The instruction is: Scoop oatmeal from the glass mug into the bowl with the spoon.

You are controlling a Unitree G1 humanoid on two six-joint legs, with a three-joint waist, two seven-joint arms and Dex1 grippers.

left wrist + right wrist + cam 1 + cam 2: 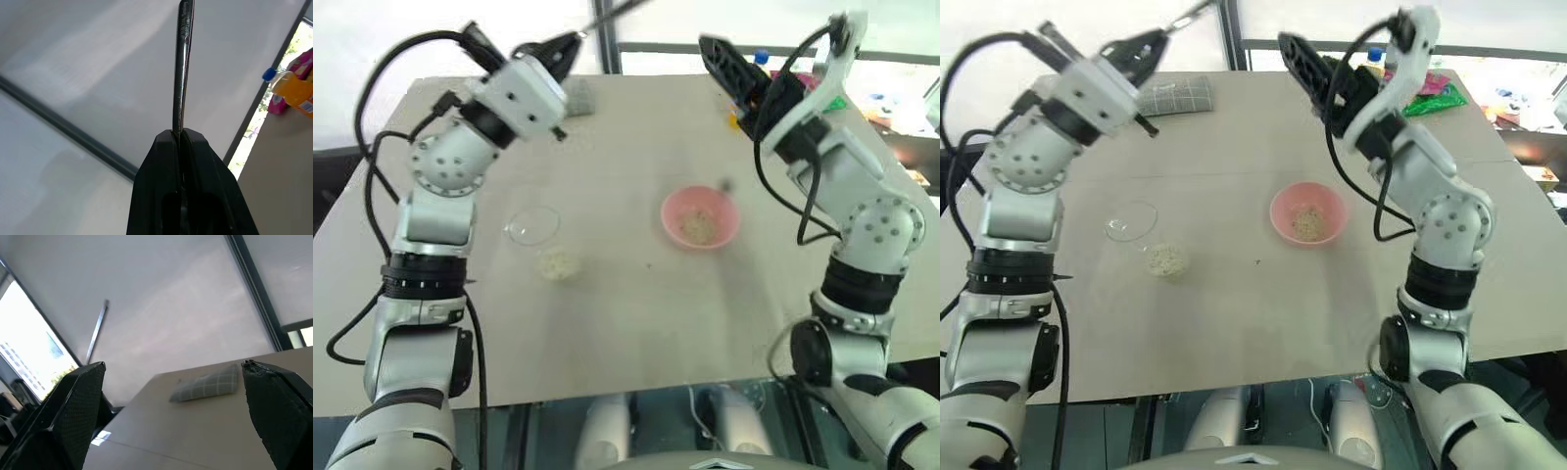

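A pale surface (1332, 323) carries a pink bowl (1308, 212) at centre; the left pincer (180, 134) grips the spoon (182, 68), the right pincer (171, 377) gapes wide

pretty bright overall, daylight pouring in from the windows behind the desk (636, 323) and blowing out the background. raised arms look smeared with motion blur, shadows on the desk stay soft, and the head views bend at the edges.

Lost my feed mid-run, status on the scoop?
Left gripper shut on spoon, raised above table. Right gripper open, empty, also raised. Oatmeal in bowl; a small heap spilled beside the glass mug. Nothing blocking.
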